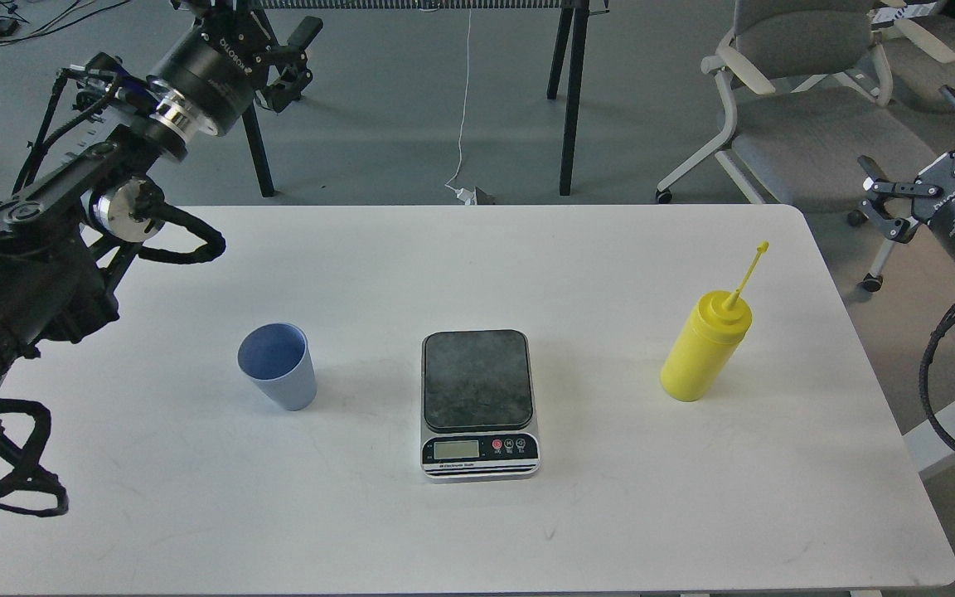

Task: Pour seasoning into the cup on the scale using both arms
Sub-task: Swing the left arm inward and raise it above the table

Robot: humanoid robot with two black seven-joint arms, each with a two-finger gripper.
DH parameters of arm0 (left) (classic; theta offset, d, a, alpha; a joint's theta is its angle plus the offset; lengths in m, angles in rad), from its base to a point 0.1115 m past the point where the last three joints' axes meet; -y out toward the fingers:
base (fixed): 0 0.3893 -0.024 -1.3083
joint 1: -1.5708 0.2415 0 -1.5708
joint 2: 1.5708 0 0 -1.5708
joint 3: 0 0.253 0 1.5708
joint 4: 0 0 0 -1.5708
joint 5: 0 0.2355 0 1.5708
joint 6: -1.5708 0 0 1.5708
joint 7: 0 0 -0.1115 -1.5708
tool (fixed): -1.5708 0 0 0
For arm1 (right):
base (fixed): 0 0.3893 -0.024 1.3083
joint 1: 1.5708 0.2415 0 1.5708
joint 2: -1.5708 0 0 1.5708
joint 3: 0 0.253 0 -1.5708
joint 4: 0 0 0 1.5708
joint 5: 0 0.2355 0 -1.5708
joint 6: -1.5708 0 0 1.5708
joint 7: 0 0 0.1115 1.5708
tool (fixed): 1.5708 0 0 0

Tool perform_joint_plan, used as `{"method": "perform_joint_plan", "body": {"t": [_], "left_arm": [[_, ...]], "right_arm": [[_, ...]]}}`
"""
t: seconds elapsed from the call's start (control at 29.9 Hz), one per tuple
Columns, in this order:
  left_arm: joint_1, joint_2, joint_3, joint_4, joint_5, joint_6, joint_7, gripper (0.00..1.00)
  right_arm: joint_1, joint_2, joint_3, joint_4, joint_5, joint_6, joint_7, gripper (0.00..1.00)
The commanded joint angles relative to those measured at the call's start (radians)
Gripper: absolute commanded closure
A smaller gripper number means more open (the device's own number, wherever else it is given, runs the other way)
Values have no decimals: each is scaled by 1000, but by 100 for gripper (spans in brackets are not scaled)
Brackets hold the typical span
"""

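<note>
The light-blue cup (278, 366) stands upright on the white table (196, 497), left of the scale (477, 404) and apart from it. Nothing sits on the scale's dark plate. To the right of the scale stands the yellow seasoning bottle (705, 345), its cap strap sticking up. My left gripper (302, 58) hangs open and holding nothing, high beyond the table's back edge, at the left, far from the cup. Off the table's right edge, my right gripper (918, 157) is open and holds nothing, well behind and to the right of the bottle.
Grey office chairs (801, 108) stand behind the table at the right. Black legs of another table (570, 91) and a white cable (462, 116) are at the back. The table's right edge runs close to the bottle.
</note>
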Motion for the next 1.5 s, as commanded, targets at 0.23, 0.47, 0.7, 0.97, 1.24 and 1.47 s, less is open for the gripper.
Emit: {"method": "perform_joint_plan", "body": {"t": [0.23, 0.47, 0.7, 0.97, 1.24, 1.47], "left_arm": [[-13, -1, -40, 0, -35, 0, 0, 0], [-47, -8, -78, 3, -143, 0, 0, 0], [-50, -14, -71, 9, -121, 0, 0, 0], [-76, -12, -92, 15, -126, 0, 0, 0], [-157, 150, -43, -84, 286, 0, 0, 1], [-251, 285, 47, -386, 1243, 0, 0, 0]], "right_arm": [[0, 0, 1, 0, 0, 0, 1, 1], [-2, 0, 1, 2, 0, 0, 1, 1], [-2, 2, 1, 3, 0, 0, 1, 1], [-3, 14, 1, 0, 0, 0, 1, 1], [-3, 17, 4, 0, 0, 0, 1, 1], [-6, 35, 8, -3, 0, 0, 1, 1]]}}
